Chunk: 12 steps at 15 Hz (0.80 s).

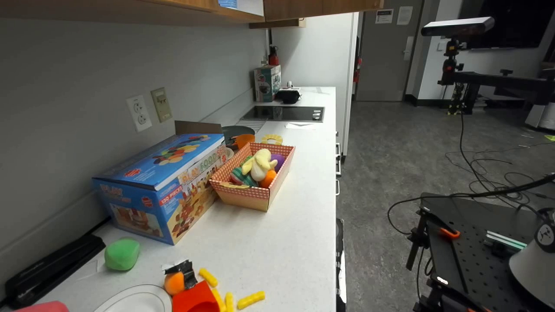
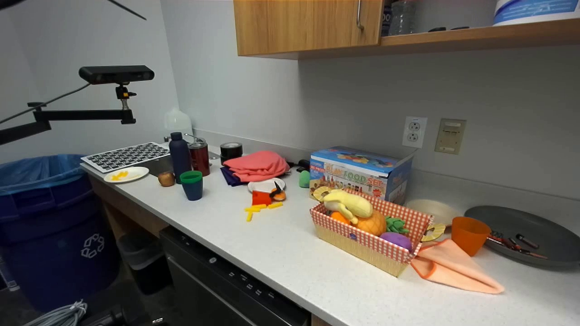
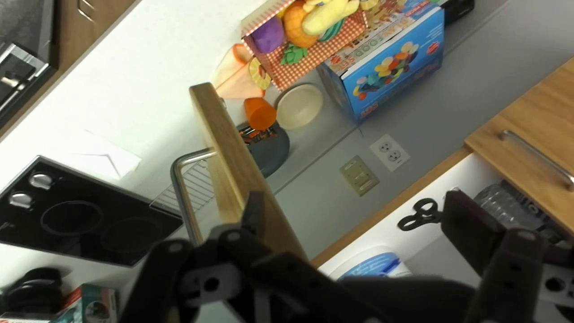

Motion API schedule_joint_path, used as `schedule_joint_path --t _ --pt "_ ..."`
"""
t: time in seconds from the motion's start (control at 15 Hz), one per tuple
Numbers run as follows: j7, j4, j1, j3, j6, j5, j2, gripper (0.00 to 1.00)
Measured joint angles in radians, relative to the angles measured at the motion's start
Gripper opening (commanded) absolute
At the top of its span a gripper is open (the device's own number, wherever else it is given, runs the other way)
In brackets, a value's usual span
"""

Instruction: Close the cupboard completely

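The light-tan wooden cupboard hangs above the counter and is cut off by the frame top in both exterior views (image 1: 208, 8) (image 2: 308, 27). In the wrist view, one of its doors (image 3: 224, 134) stands swung open, seen nearly edge-on, with a metal bar handle (image 3: 184, 193). The cupboard's white interior shows beside it, with black scissors (image 3: 419, 215) and a white-and-blue tub (image 3: 372, 264). Another door (image 3: 538, 130) with a handle is shut. My gripper (image 3: 356, 202) is wide open and empty. Its left finger overlaps the open door; contact cannot be told. Neither exterior view shows the gripper.
Below is a white counter (image 1: 286, 242) with a blue play-food box (image 1: 164, 182), a checked basket (image 1: 247, 199) of toy food and a black cooktop (image 3: 89, 211). A camera on an arm (image 1: 457, 28) stands across the aisle. A plate (image 2: 127, 174) and bottle (image 2: 180, 156) stand farther along.
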Motion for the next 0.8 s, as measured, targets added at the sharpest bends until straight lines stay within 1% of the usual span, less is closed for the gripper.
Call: schedule_joint_path --t 0.27,0.53,0.67,0.8 --pt "-0.011 0.000 0.016 0.007 -0.013 0.001 -0.002 1.00" --pt "-0.071 0.003 0.016 0.003 -0.022 -0.008 -0.002 1.00" --pt "-0.121 0.017 0.016 0.000 -0.048 -0.019 0.009 1.00" --pt "-0.162 0.044 0.016 -0.005 -0.098 -0.044 0.035 1.00"
